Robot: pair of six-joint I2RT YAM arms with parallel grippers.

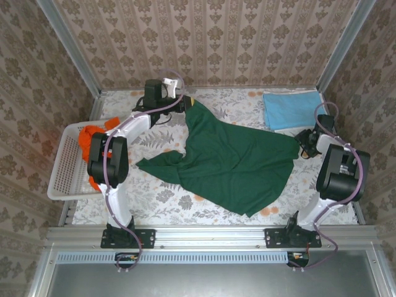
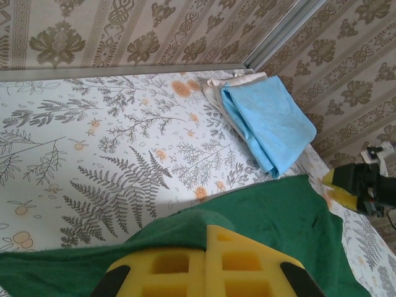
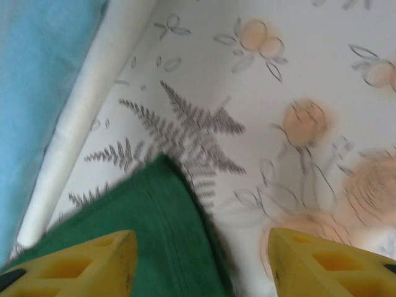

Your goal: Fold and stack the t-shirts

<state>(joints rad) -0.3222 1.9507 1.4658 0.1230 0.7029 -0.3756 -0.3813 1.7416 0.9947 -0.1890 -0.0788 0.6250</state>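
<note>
left gripper point(image 2: 206, 257) pinching green t-shirt point(image 1: 235, 161) | right gripper point(image 3: 201, 247) agape over its corner | risk: corner off-centre, closing may miss

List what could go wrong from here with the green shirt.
1. The right gripper is open over just a corner of the dark green t-shirt; closing may catch only the hem and slip.
2. The left gripper is shut on its far edge while the near-left part lies bunched; a pull could set creases.
3. The folded light blue t-shirt lies close by; a sweep might disturb it.
</note>
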